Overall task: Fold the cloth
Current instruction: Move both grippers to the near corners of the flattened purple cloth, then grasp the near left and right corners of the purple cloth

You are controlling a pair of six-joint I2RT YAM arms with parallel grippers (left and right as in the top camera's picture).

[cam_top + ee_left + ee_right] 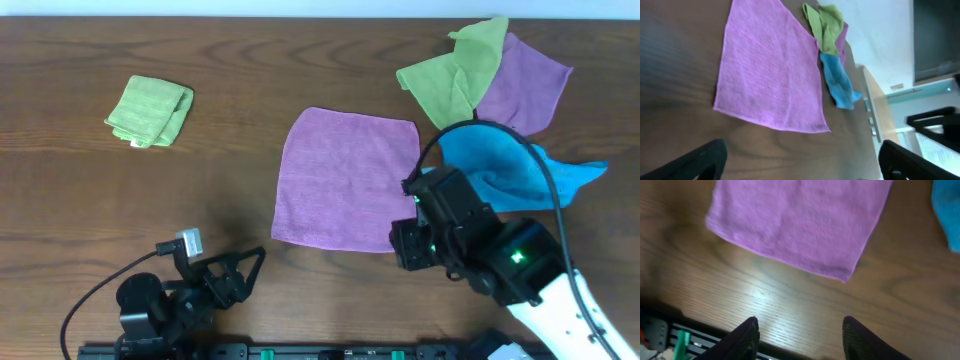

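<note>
A purple cloth (345, 178) lies spread flat in the middle of the wooden table. It also shows in the left wrist view (767, 70) and the right wrist view (800, 220). My right gripper (800, 325) is open and empty, above bare wood just in front of the cloth's near right corner; in the overhead view (412, 245) it sits at that corner. My left gripper (800, 160) is open and empty, raised near the table's front edge, left of the cloth, seen in the overhead view (235, 275).
A folded green cloth (150, 110) lies at the back left. At the back right lies a pile of a green cloth (450, 75), a purple cloth (525, 85) and a blue cloth (510, 170). The table's front edge with a rail (700, 337) is close below.
</note>
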